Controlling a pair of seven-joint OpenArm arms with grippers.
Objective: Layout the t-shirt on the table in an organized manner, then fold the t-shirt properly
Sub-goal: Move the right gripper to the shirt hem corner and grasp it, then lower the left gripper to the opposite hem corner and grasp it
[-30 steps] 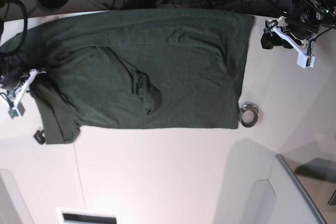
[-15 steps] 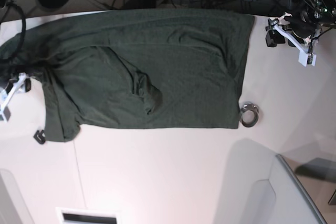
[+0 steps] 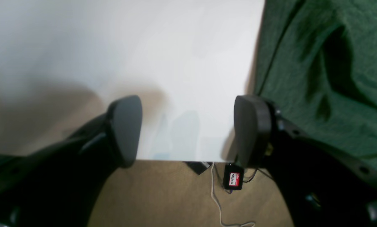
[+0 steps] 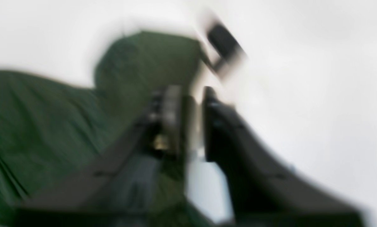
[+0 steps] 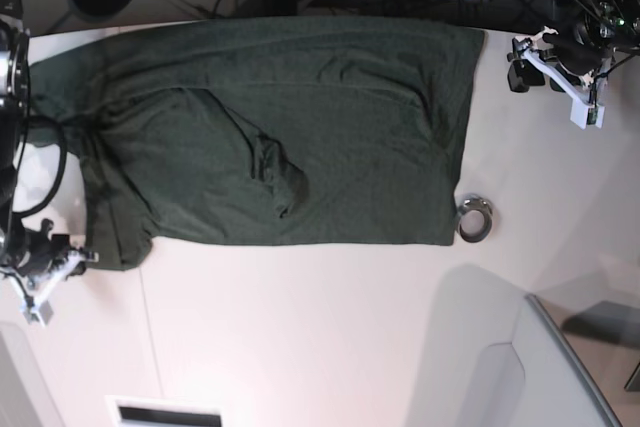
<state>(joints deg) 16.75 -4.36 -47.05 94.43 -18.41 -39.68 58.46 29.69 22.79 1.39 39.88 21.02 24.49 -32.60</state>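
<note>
The left gripper [image 3: 188, 130] hovers spread wide over the table [image 3: 144, 47] edge, beside the t-shirt [image 5: 280, 127]; the right gripper [image 5: 80, 259], clenched and empty, sits by the shirt's corner.

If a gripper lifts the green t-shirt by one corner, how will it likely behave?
The t-shirt would probably drape and sag: it already lies in soft wrinkles and a bunched fold. It looks light, and may slide easily over the smooth white table.

Your left gripper [image 3: 188, 132] carries two matte black fingers with rounded, dark grey oval pads [image 3: 126, 126]. In the base view each wrist shows a black body with white bracket pieces [image 5: 560, 72] and black cables looping off the arms. Your right gripper [image 4: 191, 94] appears as narrow black fingers, too blurred for detail.
</note>
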